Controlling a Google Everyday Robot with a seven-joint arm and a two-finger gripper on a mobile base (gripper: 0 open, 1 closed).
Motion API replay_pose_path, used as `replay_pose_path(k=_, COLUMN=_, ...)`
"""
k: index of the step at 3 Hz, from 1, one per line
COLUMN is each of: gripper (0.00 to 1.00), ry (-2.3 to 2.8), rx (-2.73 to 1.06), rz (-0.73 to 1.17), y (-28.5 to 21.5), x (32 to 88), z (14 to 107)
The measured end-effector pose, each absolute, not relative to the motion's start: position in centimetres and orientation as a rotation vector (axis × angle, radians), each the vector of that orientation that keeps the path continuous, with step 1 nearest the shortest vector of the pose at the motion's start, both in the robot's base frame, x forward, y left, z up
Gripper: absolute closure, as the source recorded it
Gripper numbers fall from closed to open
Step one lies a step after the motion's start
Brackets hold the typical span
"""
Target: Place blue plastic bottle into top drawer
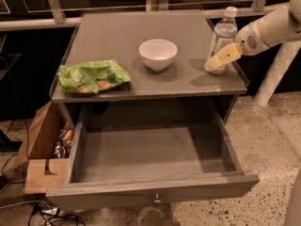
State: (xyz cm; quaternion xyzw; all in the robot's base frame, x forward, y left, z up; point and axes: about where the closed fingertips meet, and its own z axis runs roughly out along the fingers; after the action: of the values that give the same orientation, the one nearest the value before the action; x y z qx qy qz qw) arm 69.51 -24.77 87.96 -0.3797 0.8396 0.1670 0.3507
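Step in hand: the grasp. The blue plastic bottle stands upright at the right rear corner of the table, well apart from the top drawer. The tool sits against the bottle's lower body, reaching in from the right. Its pale yellow pad lies across the front of the base. Whether it has clenched on the bottle or merely rests beside it cannot be told from this view.

The drawer is pulled fully out below the table. It is a shallow grey wooden tray with a flat floor and a small metal knob on its front panel.

Your next move, in my judgement, calls for a confirmed hold. You then lift clear of the table edge and carry the bottle forward and down into the drawer.

The bottle is thin clear plastic, cylindrical and likely light. It may flex or slip under pressure. A white bowl stands near the bottle, to its left, so keep your path off it.
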Motion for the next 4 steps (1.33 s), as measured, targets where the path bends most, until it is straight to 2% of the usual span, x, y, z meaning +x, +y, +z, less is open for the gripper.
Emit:
replay_pose_path(k=1, gripper=0.0, ry=2.174, rx=-0.983, rz=0.433, y=-24.77, x=69.51, z=87.96)
replay_pose_path(k=2, gripper=0.19, ry=2.174, rx=-0.983, rz=0.433, y=-24.77, x=69.51, z=87.95)
replay_pose_path(k=4, gripper=0.66, ry=2.174, rx=-0.983, rz=0.433, y=-24.76, x=69.52, z=87.95)
